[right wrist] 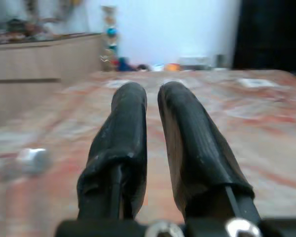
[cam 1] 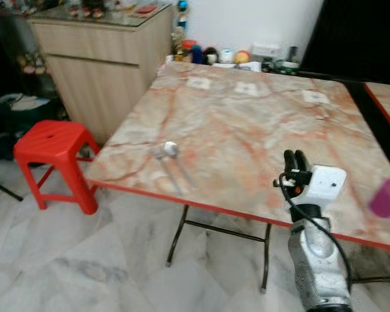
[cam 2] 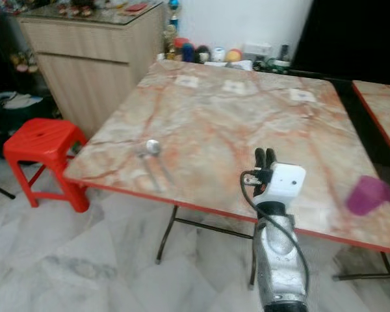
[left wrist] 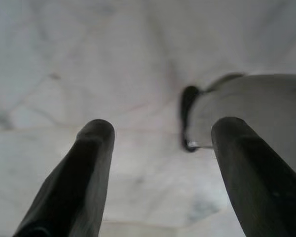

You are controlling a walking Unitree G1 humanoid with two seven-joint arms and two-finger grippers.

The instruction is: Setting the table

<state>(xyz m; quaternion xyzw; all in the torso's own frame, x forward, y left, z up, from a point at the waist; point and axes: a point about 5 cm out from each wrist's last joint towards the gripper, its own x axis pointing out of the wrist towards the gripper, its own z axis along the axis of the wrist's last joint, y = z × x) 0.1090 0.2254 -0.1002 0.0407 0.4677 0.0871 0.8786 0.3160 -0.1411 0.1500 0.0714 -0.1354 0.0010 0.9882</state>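
A metal spoon [cam 1: 171, 149] lies on the marble-patterned table [cam 1: 247, 123] near its front left edge, with what looks like a second piece of cutlery beside it, blurred. A purple cup [cam 1: 387, 197] stands close to the front right edge. My right gripper [cam 1: 294, 158] is raised over the table's front edge between the two, shut and with nothing in it. In the right wrist view the spoon [right wrist: 32, 159] is a blur off to one side of the fingers [right wrist: 126, 123]. My left gripper [left wrist: 160, 133] hangs open over the pale marble floor.
A red plastic stool [cam 1: 55, 146] stands off the table's left corner, in front of a wooden cabinet [cam 1: 101, 58]. Small jars and toys [cam 1: 234, 57] line the far edge. Three white squares [cam 1: 198, 82] lie on the far half. A second table [cam 1: 387, 104] adjoins on the right.
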